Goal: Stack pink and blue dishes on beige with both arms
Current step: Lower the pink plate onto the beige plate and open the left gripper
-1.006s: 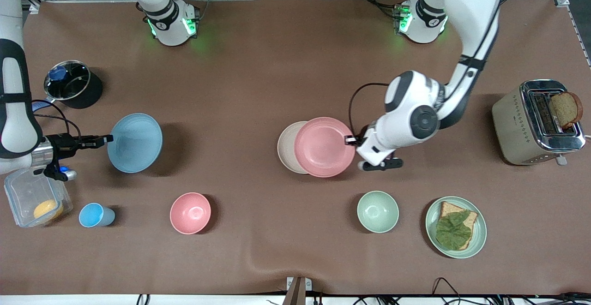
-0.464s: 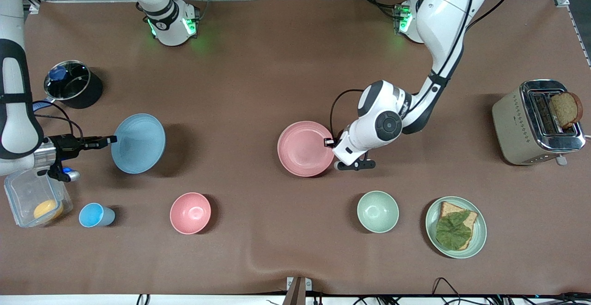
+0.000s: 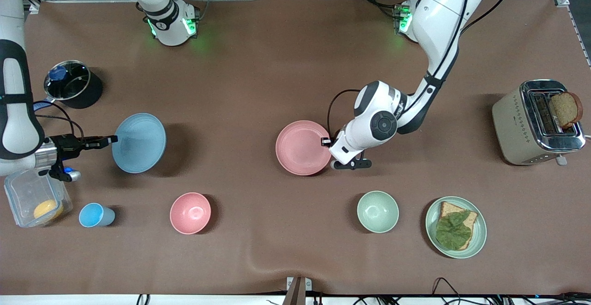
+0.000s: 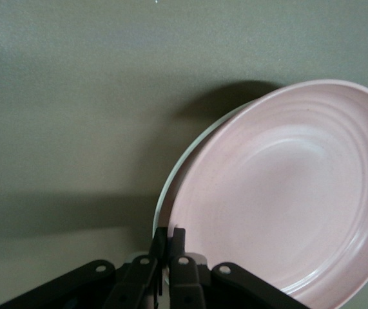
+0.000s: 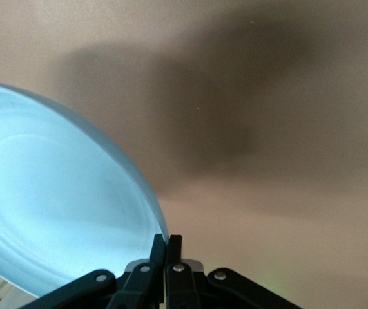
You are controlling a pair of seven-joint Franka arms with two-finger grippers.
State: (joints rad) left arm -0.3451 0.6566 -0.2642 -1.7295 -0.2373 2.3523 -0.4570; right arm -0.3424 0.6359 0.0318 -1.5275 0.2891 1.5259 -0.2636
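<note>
The pink plate [image 3: 302,147] lies over the beige plate and hides it in the front view. Only a thin pale rim of the beige plate [image 4: 160,207] shows under the pink plate [image 4: 287,193] in the left wrist view. My left gripper [image 3: 327,142] is shut on the pink plate's rim at the side toward the left arm's end, fingertips [image 4: 169,235] pinching it. The blue plate [image 3: 138,142] hangs tilted above the table near the right arm's end. My right gripper [image 3: 111,139] is shut on its rim, as the right wrist view shows with the blue plate [image 5: 55,206] and gripper [image 5: 169,241].
A black pot [image 3: 71,83] and a clear container [image 3: 34,199] sit near the right arm's end. Nearer the front camera stand a blue cup [image 3: 94,215], pink bowl [image 3: 190,212], green bowl [image 3: 377,211] and a green plate with bread [image 3: 455,226]. A toaster [image 3: 535,120] stands at the left arm's end.
My left gripper carried the pink plate toward the right arm's end until it covered the beige plate. The blue plate drifted slightly toward the table's middle in my right gripper.
</note>
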